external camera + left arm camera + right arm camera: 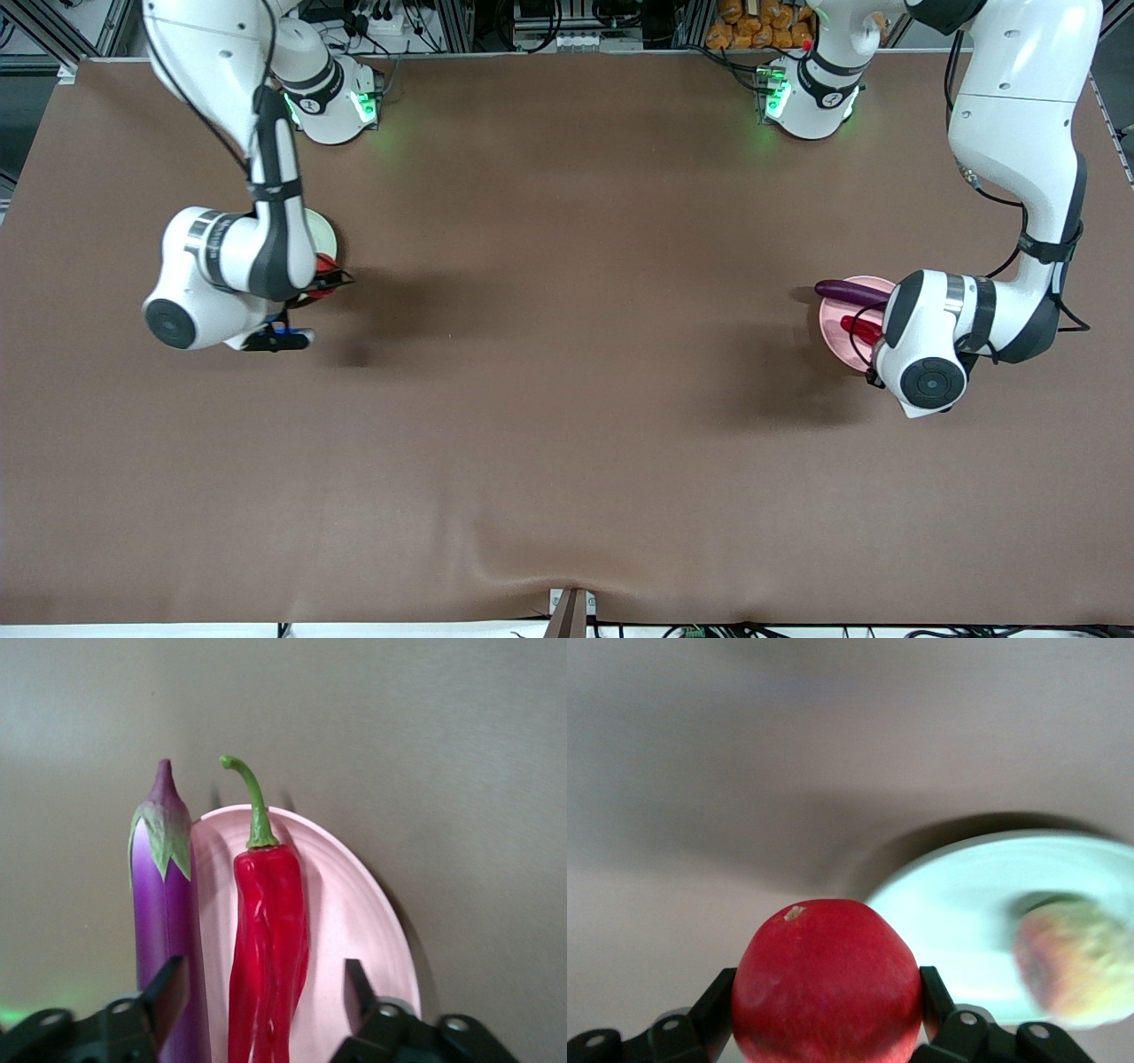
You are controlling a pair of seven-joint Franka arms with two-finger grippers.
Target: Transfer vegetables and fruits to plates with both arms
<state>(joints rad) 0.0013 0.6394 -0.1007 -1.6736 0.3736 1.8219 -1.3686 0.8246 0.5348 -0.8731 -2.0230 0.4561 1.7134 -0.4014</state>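
Observation:
The pale pink plate (837, 350) (354, 921) lies toward the left arm's end of the table. A red chili pepper (859, 326) (268, 939) with a green stem rests on it. A purple eggplant (850, 289) (164, 904) lies beside the chili along the plate's rim, its stem end past the edge. My left gripper (263, 992) hangs open over the chili, one finger on each side and touching neither. My right gripper (827, 1001) is shut on a red apple-like fruit (326, 268) (827, 979) at the edge of the pale green plate (321, 232) (966, 912). A peach (1076, 961) sits on that plate.
Brown cloth covers the table (567, 399). The two arm bases (332, 102) (811, 97) stand along the edge farthest from the front camera. The right arm's wrist hides most of the green plate in the front view.

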